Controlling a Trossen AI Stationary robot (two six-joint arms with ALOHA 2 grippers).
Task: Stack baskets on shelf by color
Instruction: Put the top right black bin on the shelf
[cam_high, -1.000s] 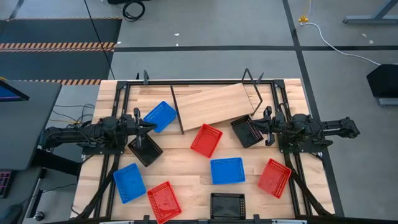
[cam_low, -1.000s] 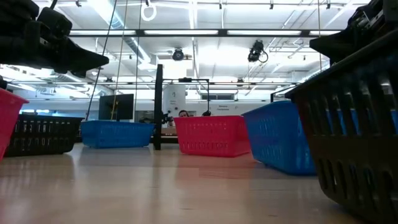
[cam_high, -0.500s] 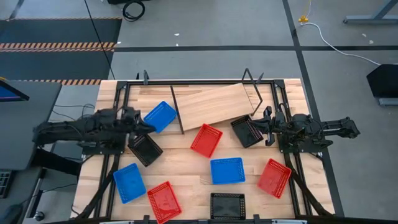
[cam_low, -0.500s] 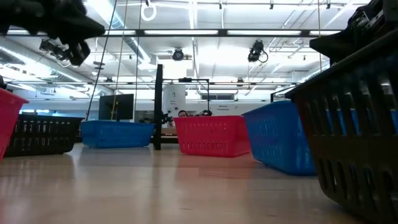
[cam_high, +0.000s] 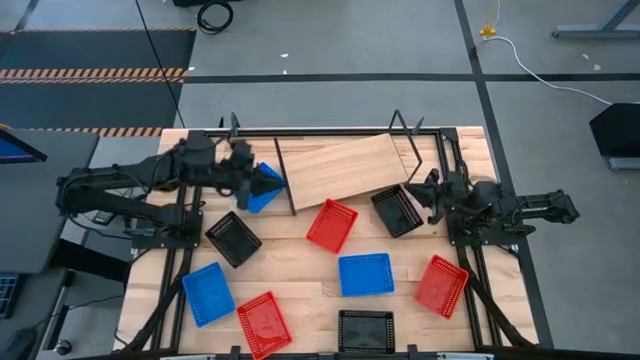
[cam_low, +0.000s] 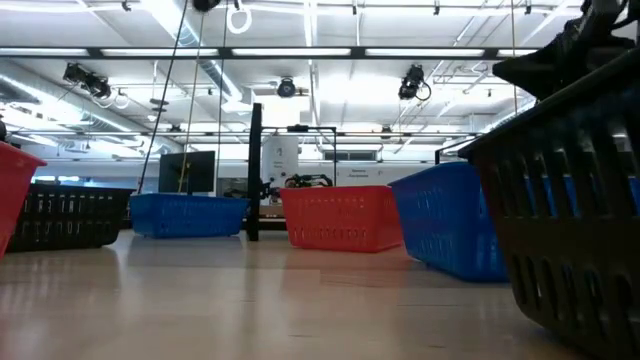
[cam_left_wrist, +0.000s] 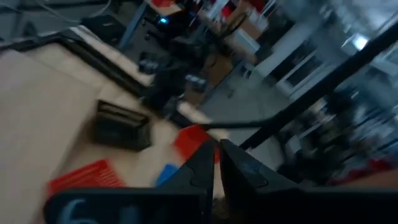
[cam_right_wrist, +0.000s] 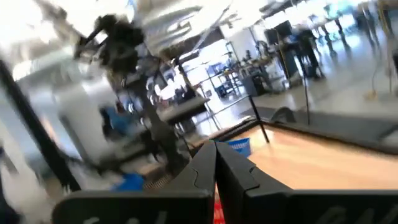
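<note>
Blue basket (cam_high: 262, 186) lies under the left pincer (cam_high: 247, 180), not pinched; the wrist view shows fingers together.

Nine baskets (cam_high: 365, 274) lie scattered below the slanted, bare shelf (cam_high: 345, 168).

The shelf (cam_high: 345, 168) sits slanted at the table's (cam_high: 300, 285) far edge. One basket (cam_high: 262, 187) lies just left of it, two (cam_high: 332, 225) (cam_high: 397, 211) just before it, and six more are spread nearer the front.
</note>
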